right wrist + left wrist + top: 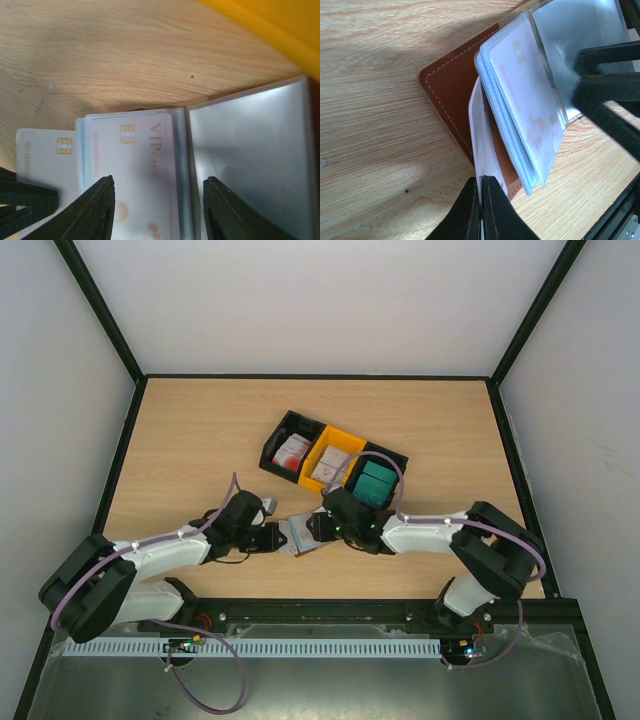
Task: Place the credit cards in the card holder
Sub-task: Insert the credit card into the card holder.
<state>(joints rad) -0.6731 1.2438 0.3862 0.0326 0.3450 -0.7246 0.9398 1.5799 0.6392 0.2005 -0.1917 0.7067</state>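
Top external view: two arms [170,552] reach from the near edge of a wooden table [180,440] and meet at its middle.
Left gripper [481,182]: jaws pinched shut on the near edge of a white card [476,135].
White card: thin, with a gold chip. It sticks out to the left from under the clear sleeves and rests on the brown leather.
Card holder [300,536]: lies open on the table between the two grippers, leather side down and clear sleeves [580,45] up.
VIP card [145,165]: white with a gold chip, already inside the top sleeve.
Right gripper [157,210]: jaws spread apart over the sleeved VIP card, gripping nothing.
Bins: a row of three lies just beyond the card holder.
Left black bin [272,453]: holds white and red cards [293,452].
Yellow bin [350,440]: in the middle, holds white cards [330,468].
Right black bin [396,456]: holds teal cards [375,483].
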